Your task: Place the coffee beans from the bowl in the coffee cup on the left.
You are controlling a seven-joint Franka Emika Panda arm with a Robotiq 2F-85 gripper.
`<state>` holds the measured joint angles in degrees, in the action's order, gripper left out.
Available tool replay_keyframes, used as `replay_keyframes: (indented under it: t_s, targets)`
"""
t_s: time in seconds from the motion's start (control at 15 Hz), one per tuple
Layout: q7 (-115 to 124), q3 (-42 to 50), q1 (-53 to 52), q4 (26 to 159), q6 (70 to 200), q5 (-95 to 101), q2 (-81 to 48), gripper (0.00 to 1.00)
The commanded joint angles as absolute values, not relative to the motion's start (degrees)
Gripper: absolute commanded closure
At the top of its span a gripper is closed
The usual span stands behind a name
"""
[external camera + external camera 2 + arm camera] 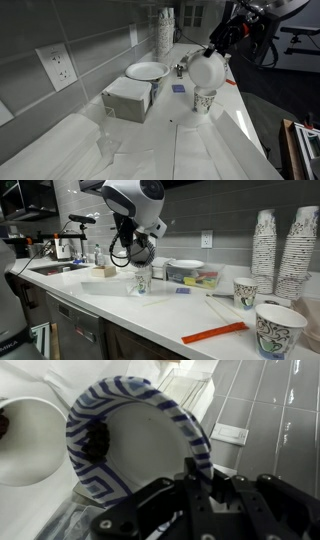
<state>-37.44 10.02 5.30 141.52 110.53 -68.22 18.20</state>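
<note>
**Surface.** The white counter surface [230, 140] carries the work. Seen in an exterior view, the target cup stands at roughly 3 o'clock from the flat white plate [147, 71].

**Arm.** The white jointed robot arm [135, 198] reaches down over the cup from 12 o'clock.

**Bowl.** The shallow round bowl [207, 70] is off the surface, tipped steeply on edge directly above the cup. It reads plain white from outside. The wrist view shows a blue-and-white patterned band round its rim [150, 445].

**Pincer.** The black pincer [197, 478] is closed narrowly on the bowl's rim at about 5 o'clock in the wrist view, one finger on each side of the wall. It is carrying the bowl.

**Cup.** The tapered white paper coffee cup with dark speckled wall [205, 101] stands upright just under the bowl's lowered edge, also visible in an exterior view [141, 279]. In the wrist view its open mouth [25, 445] lies at 9 o'clock from the bowl, close beside the rim.

**Beans.** The small dark coffee beans are visible in the wrist view. A dark patch [97, 442] sits on the bowl's inner wall at 9 o'clock, towards the cup, and is beans. The visible part of the cup's interior looks pale, with some beans in it.

**Progress, as judged.** Lifting the bowl and bringing it over the cup are done, and the pour appears to be under way. What is left is to tip any remaining contents across the rim into the cup. Some beans have already landed.
</note>
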Motion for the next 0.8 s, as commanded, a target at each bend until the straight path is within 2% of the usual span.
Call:
replay_keyframes:
  t_s: [0.0,0.73]
  targets:
    - [-40.5,10.6,6.4,142.2,107.8,-71.2,18.2,0.98]
    - [-43.0,11.5,8.2,142.5,103.3,-75.5,17.3,0.98]
